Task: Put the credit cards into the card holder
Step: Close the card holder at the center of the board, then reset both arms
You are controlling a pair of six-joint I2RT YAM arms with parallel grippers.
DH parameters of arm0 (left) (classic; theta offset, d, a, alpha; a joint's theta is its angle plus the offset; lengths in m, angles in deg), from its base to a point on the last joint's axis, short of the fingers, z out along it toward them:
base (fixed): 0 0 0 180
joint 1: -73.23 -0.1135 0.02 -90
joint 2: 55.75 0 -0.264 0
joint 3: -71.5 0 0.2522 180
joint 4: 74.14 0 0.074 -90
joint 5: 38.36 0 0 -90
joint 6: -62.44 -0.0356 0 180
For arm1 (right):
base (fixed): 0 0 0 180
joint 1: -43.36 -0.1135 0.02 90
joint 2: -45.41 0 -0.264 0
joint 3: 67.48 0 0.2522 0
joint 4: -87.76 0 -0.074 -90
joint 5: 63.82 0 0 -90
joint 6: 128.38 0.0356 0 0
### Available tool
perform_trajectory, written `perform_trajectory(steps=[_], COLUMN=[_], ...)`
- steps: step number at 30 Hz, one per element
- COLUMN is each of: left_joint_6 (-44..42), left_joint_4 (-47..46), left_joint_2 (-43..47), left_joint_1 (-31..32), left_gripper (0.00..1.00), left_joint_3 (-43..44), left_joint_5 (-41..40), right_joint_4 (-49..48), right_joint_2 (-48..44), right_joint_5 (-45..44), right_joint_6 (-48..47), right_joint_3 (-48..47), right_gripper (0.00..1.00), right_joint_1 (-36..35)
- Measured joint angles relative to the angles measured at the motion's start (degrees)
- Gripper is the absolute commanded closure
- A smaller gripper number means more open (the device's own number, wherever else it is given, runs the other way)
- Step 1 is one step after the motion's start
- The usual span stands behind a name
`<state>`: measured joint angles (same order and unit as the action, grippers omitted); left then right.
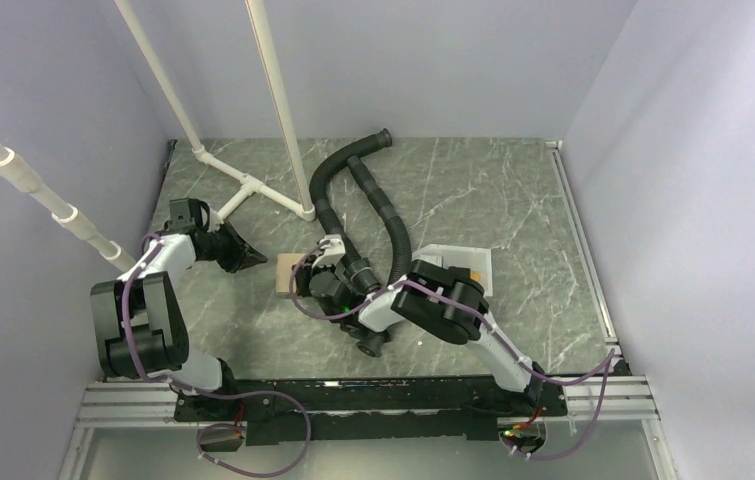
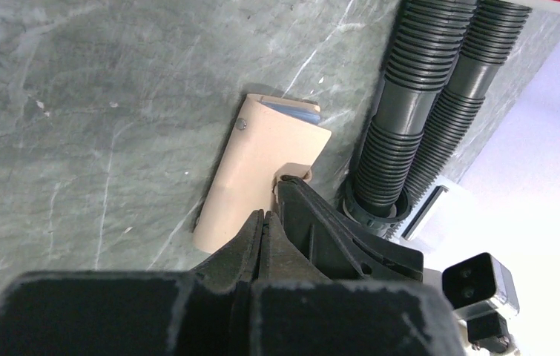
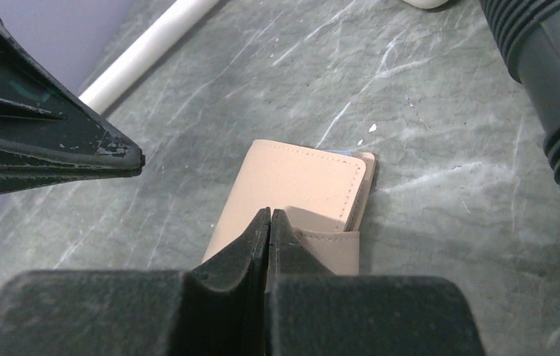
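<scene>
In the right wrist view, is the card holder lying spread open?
No, the card holder lies folded over, its tan outer side facing up.

No legible text, no labels (any view)

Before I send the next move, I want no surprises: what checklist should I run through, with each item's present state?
1. Left pincer shut and empty: ok.
2. Right pincer shut and empty: ok.
3. Card holder folded, lying flat: ok.
4. Snap tab fastened: cannot tell.
5. No credit cards left in the white tray: cannot tell, the right arm hides much of it.
6. Black corrugated hoses apart from the card holder: ok.
</scene>
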<state>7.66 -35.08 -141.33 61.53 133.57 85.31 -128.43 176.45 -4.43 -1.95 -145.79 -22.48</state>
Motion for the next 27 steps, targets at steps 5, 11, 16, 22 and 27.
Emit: perform_trajectory(steps=[5,11,16,22,27], left_joint_6=[-0.6,-1.6,-1.7,-1.5,-0.3], left_joint_4=[1.9,5.2,7.9,10.0,9.8], left_joint_2=[2.9,7.2,12.6,19.3,21.7], left_joint_1=[0.0,0.0,0.0,0.0,0.7], left_gripper=[1.00,0.81,0.68,0.41,0.20], left_joint_3=[0.3,2.4,7.0,12.1,14.6], left_joint_5=[-0.5,0.3,1.6,3.9,7.8], right_joint_4=[-6.1,5.9,33.1,55.1,67.2], right_joint_2=[0.6,-4.9,-11.2,-16.0,-31.1], right_joint_5=[-1.0,1.8,7.3,11.4,12.9], right_joint_6=[1.5,-2.7,-10.3,-17.6,-21.9], right_joint_3=[2.6,-0.6,-8.0,-23.8,-29.2], right_gripper=[1.00,0.93,0.80,0.59,0.36], right_joint_1=[-0.4,0.7,3.3,7.6,11.4])
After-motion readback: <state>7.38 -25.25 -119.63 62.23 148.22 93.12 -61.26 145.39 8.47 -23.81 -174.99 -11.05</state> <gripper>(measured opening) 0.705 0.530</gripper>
